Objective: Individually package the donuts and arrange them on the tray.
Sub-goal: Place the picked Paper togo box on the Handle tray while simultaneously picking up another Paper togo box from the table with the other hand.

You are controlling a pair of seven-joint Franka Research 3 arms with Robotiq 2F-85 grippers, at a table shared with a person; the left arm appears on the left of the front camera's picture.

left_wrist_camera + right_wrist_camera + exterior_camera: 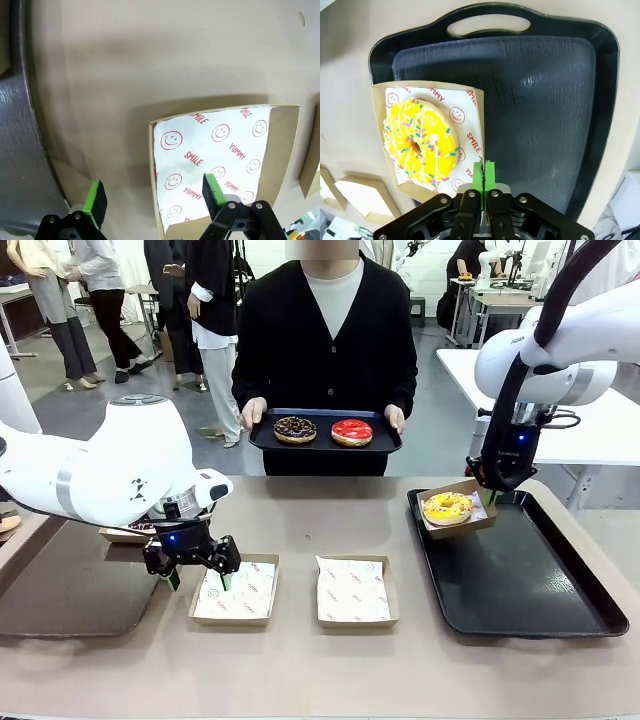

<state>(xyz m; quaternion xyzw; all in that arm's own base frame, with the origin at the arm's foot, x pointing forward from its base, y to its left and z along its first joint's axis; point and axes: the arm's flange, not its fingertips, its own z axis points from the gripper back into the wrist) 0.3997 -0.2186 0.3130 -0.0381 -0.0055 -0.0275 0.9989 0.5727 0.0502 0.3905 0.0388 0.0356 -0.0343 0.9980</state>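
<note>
Right hand (483, 168) pinches the box (381, 96) rim, yellow donut (438, 146) just beside.

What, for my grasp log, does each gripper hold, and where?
Right gripper: side wall of the brown cardboard carton under the yellow sprinkled donut. Left gripper: nothing.

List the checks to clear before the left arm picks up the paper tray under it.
1. Left gripper open: ok.
2. Paper tray wall between its fingers: ok.
3. Paper tray empty: ok.
4. Fingers low enough to pinch the wall: cannot tell.
5. Right gripper free: not ok, shut on the box holding the yellow donut.
6. Box flat inside the black tray: not ok, the right gripper holds it up.
</note>
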